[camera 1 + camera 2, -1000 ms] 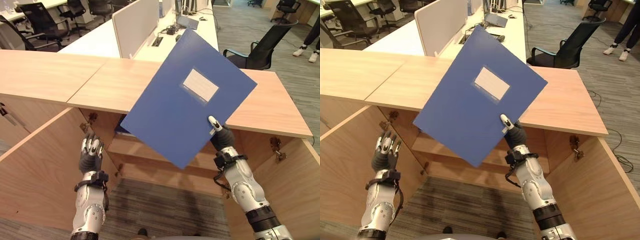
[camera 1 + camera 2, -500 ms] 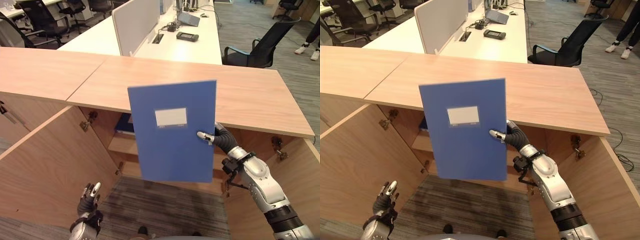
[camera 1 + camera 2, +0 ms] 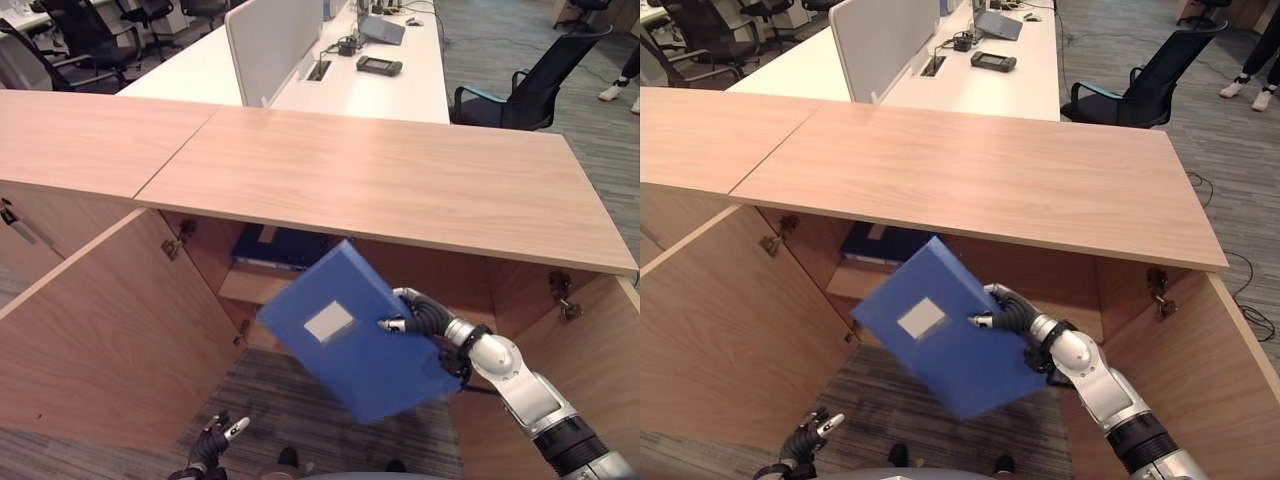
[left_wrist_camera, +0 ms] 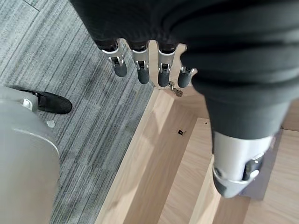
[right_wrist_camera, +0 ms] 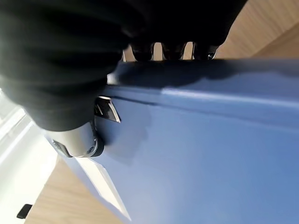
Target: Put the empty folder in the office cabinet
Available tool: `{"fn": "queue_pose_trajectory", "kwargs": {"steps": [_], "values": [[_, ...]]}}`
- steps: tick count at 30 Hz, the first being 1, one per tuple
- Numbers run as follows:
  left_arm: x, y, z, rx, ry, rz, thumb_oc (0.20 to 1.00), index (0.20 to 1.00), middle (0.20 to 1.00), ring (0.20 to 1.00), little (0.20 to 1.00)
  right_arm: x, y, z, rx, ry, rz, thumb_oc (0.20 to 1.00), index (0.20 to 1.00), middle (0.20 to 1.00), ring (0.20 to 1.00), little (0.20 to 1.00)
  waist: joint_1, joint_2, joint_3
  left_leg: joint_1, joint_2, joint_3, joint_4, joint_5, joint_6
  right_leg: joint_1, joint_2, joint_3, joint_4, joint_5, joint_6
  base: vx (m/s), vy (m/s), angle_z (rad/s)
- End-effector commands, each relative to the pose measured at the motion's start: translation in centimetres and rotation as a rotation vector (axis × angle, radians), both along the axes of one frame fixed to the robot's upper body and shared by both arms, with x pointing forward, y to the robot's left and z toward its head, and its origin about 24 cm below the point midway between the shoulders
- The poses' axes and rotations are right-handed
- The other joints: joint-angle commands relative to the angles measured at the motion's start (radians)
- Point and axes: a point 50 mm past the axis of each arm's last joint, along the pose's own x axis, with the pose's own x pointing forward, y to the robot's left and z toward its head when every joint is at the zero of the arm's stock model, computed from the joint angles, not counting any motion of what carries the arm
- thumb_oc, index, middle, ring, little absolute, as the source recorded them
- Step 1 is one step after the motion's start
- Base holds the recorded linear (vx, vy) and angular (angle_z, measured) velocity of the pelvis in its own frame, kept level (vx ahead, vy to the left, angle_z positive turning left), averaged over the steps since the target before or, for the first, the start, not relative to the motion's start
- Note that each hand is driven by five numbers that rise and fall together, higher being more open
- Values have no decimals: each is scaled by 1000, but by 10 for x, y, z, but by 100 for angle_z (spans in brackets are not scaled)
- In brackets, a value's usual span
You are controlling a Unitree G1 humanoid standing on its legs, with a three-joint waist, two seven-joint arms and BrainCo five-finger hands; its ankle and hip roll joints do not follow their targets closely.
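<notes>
A blue folder [image 3: 340,350] with a white label is tilted low in front of the open wooden cabinet [image 3: 380,180], its far corner pointing toward the inner shelf [image 3: 250,287]. My right hand [image 3: 425,312] is shut on the folder's right edge. In the right wrist view the thumb [image 5: 79,140] presses on the folder's face [image 5: 210,154] and the fingers curl behind its edge. My left hand [image 3: 213,445] hangs low over the carpet by the left door, fingers [image 4: 140,70] straight and holding nothing.
A dark blue folder [image 3: 280,248] lies flat on the shelf inside. The cabinet doors stand open, left [image 3: 110,330] and right [image 3: 600,350]. Behind the cabinet are a white desk with a divider [image 3: 270,50], black chairs [image 3: 520,90] and a person's legs [image 3: 625,75].
My right hand has brought the folder down from upright before the cabinet top to a tilt in the opening below it. My left hand has dropped lower, toward the floor.
</notes>
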Motion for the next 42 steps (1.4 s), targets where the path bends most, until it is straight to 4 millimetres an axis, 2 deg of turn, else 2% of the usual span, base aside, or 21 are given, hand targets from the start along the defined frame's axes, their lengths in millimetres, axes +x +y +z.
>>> {"fn": "queue_pose_trajectory", "kwargs": {"steps": [1, 4, 12, 13, 19, 21, 22, 24, 28, 30, 35, 39, 42], "values": [[29, 18, 11, 100, -54, -82, 1000, 1000, 1000, 1000, 1000, 12, 24, 26, 90, -110, 71, 200, 200, 200, 200, 200, 26, -27, 3, -2, -6, 27, 12, -44, 9, 9, -18, 39, 26, -97, 51, -10, 5, 4], [26, 22, 9, 118, -27, -67, 1000, 1000, 1000, 1000, 1000, 8, 34, 4, 107, -12, 59, 200, 200, 200, 200, 200, 38, -23, 16, -16, -9, 17, 12, -37, 7, 2, -20, 28, 27, -98, 51, -16, 3, 6], [29, 24, 9, 135, -22, -64, 1000, 1000, 1000, 1000, 1000, 4, 38, -19, 134, 97, 2, 200, 200, 200, 200, 200, 51, -15, 40, -42, -11, -2, 12, -24, 3, -9, -23, 3, 21, -93, 50, -25, 1, 12], [29, 23, 8, 138, -10, -74, 1000, 1000, 1000, 1000, 1000, 3, 39, -28, 181, 148, -43, 200, 200, 200, 200, 200, 55, -12, 44, -49, -13, -5, 12, -21, 2, -11, -22, 0, 19, -92, 49, -18, 3, 6], [28, 21, 7, 142, -3, -96, 1000, 1000, 1000, 1000, 1000, 2, 35, -44, 309, 238, -178, 200, 200, 200, 200, 200, 64, -7, 50, -60, -15, -14, 12, -16, 1, -15, -23, -5, 17, -91, 48, 0, 7, 6], [27, 19, 6, 141, 4, -108, 1000, 1000, 1000, 1000, 1000, 3, 30, -55, 450, 306, -317, 200, 200, 200, 200, 200, 68, -3, 51, -64, -15, -19, 12, -14, 1, -17, -23, -7, 16, -90, 47, 7, 11, 6], [28, 19, 6, 142, 3, -108, 1000, 1000, 1000, 1000, 1000, 3, 30, -55, 451, 305, -317, 200, 200, 200, 200, 200, 68, -4, 51, -64, -15, -19, 12, -15, 1, -17, -23, -7, 16, -90, 47, 4, 8, 6], [28, 19, 6, 149, 9, -117, 1000, 1000, 1000, 1000, 1000, 7, 26, -58, 592, 336, -428, 200, 200, 200, 200, 200, 70, -3, 52, -65, -15, -19, 12, -14, 0, -17, -22, -6, 16, -90, 46, 7, 6, 5], [26, 21, 6, 154, 15, -119, 1000, 1000, 1000, 1000, 1000, 8, 20, -58, 658, 344, -488, 200, 200, 200, 200, 200, 72, -2, 50, -64, -15, -20, 12, -16, 0, -16, -21, -6, 16, -91, 46, 0, 0, 0], [23, 23, 6, 160, 21, -116, 1000, 1000, 1000, 1000, 1000, 12, 5, -55, 781, 316, -600, 200, 200, 200, 200, 200, 73, -1, 46, -60, -16, -21, 12, -19, 1, -10, -20, -6, 16, -93, 44, 0, 0, 0], [20, 24, 6, 164, 27, -118, 1000, 1000, 1000, 1000, 1000, 16, -8, -51, 854, 277, -686, 200, 200, 200, 200, 200, 72, 0, 43, -56, -16, -20, 12, -22, 2, -8, -19, -4, 17, -94, 44, 0, 0, 0], [14, 26, 5, 168, 41, -113, 1000, 1000, 1000, 1000, 1000, 18, -33, -48, 981, 212, -846, 200, 200, 200, 200, 200, 67, 1, 38, -50, -15, -18, 12, -28, 3, -4, -17, 0, 15, -96, 45, 9, -2, 0], [13, 26, 4, 168, 47, -110, 1000, 1000, 1000, 1000, 1000, 16, -40, -50, 1023, 203, -906, 200, 200, 200, 200, 200, 66, 2, 36, -46, -15, -16, 12, -30, 4, -2, -17, 2, 15, -97, 45, 0, 0, 0]]}}
